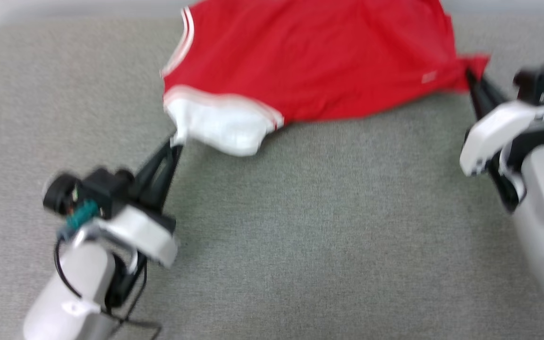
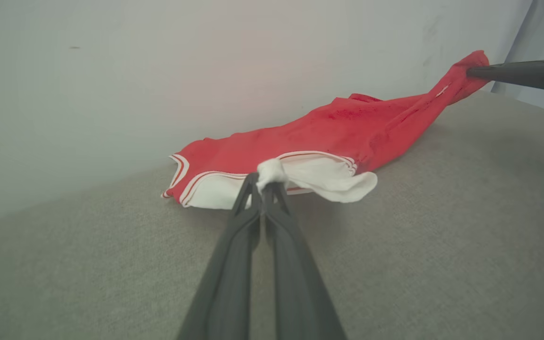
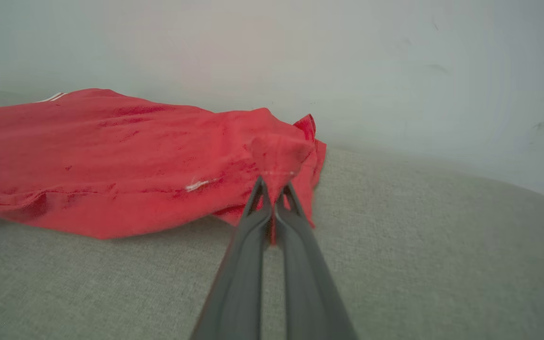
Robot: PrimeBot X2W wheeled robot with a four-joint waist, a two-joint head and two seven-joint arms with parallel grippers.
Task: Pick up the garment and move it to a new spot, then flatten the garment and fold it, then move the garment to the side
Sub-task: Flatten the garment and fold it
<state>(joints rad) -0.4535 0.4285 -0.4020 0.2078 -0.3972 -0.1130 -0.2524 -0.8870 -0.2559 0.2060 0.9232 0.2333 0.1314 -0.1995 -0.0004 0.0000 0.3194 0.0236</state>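
Pinching garment [image 1: 310,61], left end effector [image 1: 176,140], right end effector [image 1: 468,76] shut

That garment [image 1: 310,61] looks like thin, soft matt cloth, creased all over. The surface [image 1: 300,236] under it is a coarse, matt grey weave. The left pincer [image 1: 176,141] and right pincer [image 1: 468,73] are dull dark plastic, with smooth pale shells [image 1: 144,234]

Grey woven surface [image 1: 300,226], as we view it from above. At its far side lies a red shirt [image 1: 310,61], spread from left to right. We note its white sleeve [image 1: 220,125] at the near left and its pulled-out corner [image 1: 475,63] at the far right.
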